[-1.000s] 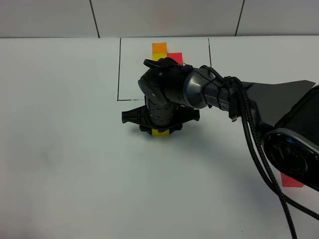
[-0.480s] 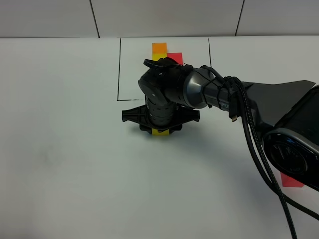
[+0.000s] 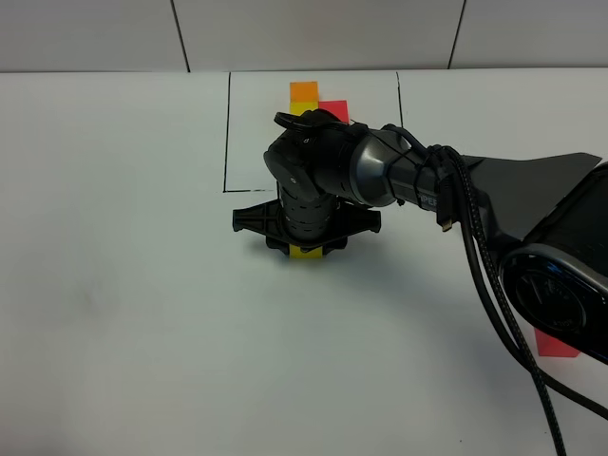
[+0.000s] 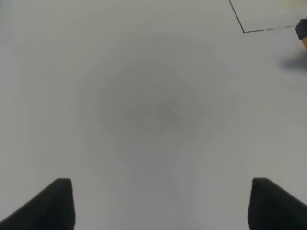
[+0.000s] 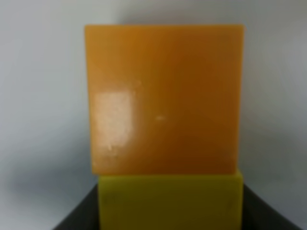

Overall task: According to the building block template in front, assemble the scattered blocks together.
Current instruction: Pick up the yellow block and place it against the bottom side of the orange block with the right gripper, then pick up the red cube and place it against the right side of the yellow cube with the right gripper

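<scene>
Right gripper [image 3: 306, 247] at the white table [image 3: 123, 285], clamped narrowly on the yellow cube [image 5: 170, 203]. The orange cube [image 5: 163, 98] lies just beyond the claw's tip, face to face with the yellow one and touching it. Building block template [image 3: 316, 99] sits farther ahead of the claw, inside a black outline [image 3: 228, 133]; red cube [image 3: 556, 345] is well behind it, near the arm's base. Left gripper [image 4: 160, 206] — spread wide, holding nothing

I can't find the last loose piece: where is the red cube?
In the exterior high view the red cube lies at the far right, partly hidden by the right arm, well apart from the yellow cube.
</scene>
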{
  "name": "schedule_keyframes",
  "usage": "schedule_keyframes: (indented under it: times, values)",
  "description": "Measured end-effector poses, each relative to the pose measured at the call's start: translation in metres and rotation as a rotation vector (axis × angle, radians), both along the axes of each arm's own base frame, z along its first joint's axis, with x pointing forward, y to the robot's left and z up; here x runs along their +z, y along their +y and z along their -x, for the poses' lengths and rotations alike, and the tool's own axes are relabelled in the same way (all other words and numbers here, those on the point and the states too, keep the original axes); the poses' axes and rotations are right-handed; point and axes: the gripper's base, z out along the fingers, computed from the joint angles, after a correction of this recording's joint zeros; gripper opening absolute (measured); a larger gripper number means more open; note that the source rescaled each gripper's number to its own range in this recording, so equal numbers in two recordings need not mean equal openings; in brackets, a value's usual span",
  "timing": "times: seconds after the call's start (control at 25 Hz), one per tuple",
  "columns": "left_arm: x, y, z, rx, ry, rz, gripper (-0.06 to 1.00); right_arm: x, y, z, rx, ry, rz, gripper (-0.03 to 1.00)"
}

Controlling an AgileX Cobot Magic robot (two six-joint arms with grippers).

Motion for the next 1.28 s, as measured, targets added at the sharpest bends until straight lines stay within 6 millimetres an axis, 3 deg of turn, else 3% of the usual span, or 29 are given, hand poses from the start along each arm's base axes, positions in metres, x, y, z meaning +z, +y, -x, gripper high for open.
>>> schedule_keyframes:
  times: [0.24,0.32,0.44,0.72,0.8,1.08,1.28]
  values:
    - [0.000,0.000,0.000,0.000,0.000,0.000,0.71,0.000,0.000,0.000,0.004,-0.001,0.001,0.01]
    - [0.000,0.000,0.000,0.000,0.000,0.000,0.71,0.001,0.000,0.000,0.004,-0.004,-0.002,0.06]
    - [0.000,0.000,0.000,0.000,0.000,0.000,0.71,0.002,0.002,-0.002,0.008,-0.023,-0.021,0.26]
    - [0.000,0.000,0.000,0.000,0.000,0.000,0.71,0.019,-0.001,-0.004,0.059,-0.070,-0.011,0.88]
    - [0.000,0.000,0.000,0.000,0.000,0.000,0.71,0.027,-0.004,-0.002,0.084,-0.077,0.012,0.96]
    - [0.000,0.000,0.000,0.000,0.000,0.000,0.71,0.056,-0.025,0.009,0.184,-0.077,0.066,1.00]
    - [0.000,0.000,0.000,0.000,0.000,0.000,0.71,0.064,-0.069,0.023,0.169,-0.056,0.084,1.00]
